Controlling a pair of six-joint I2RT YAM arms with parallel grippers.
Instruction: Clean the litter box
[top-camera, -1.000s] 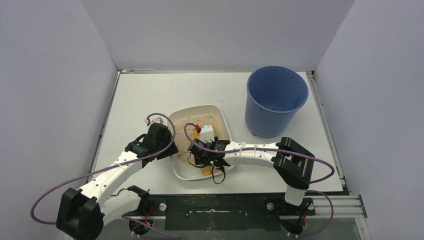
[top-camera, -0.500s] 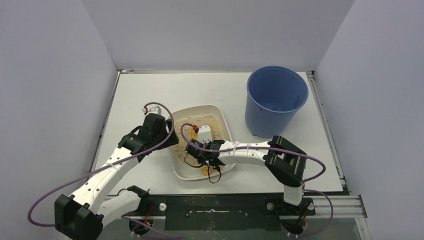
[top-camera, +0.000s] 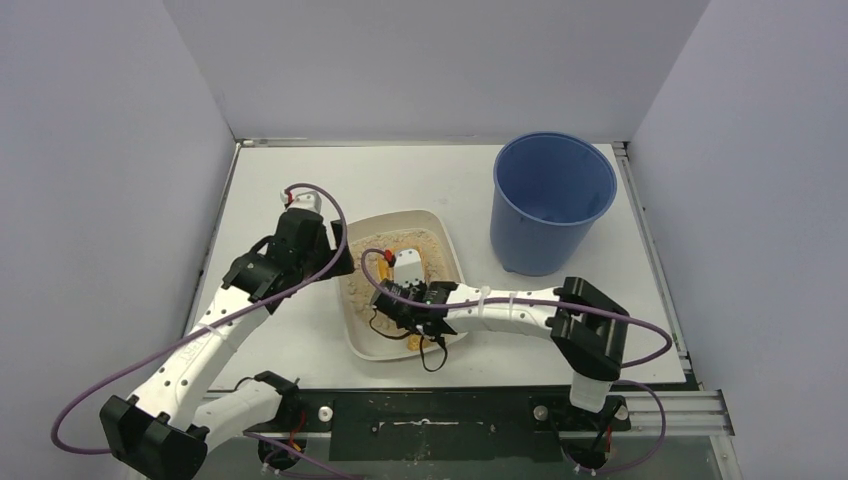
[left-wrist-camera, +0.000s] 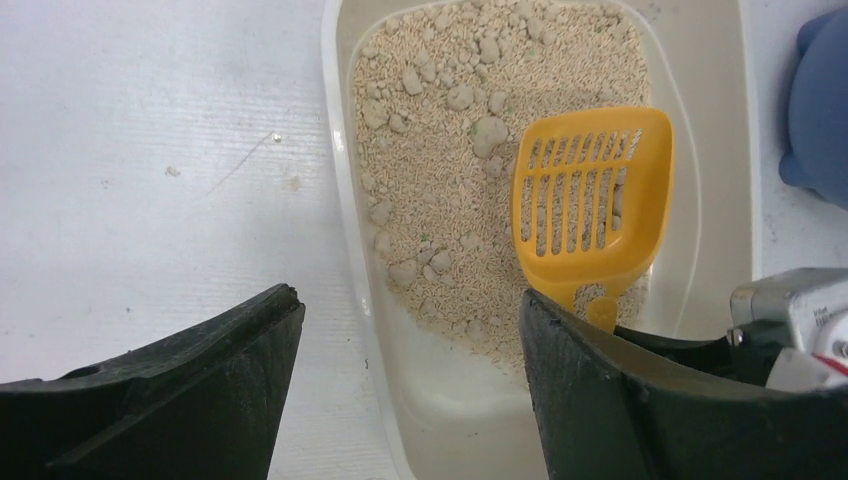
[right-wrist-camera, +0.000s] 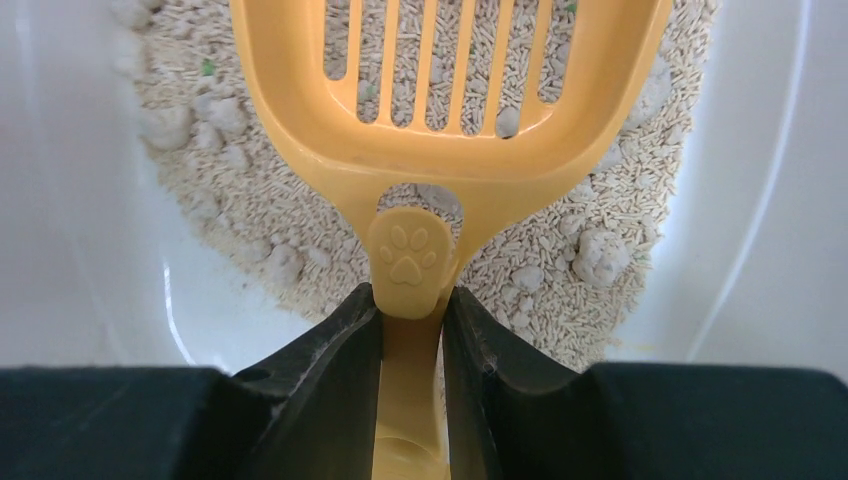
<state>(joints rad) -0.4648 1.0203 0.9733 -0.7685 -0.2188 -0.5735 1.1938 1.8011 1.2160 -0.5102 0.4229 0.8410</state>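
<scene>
Top external: the litter box (top-camera: 368, 342) sits mid-table, with the blue bucket (top-camera: 552, 200) nearby. Left wrist: the left gripper (left-wrist-camera: 410, 300) hangs released above its edge, and clumps dot the litter. Right wrist: the right gripper (right-wrist-camera: 410, 300) is clenched on the orange scoop (right-wrist-camera: 480, 170) by its handle. I'd say scooping has barely begun.

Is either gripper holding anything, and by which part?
The right gripper grips the orange scoop by its handle, below the paw print. The left gripper is open and empty.
</scene>
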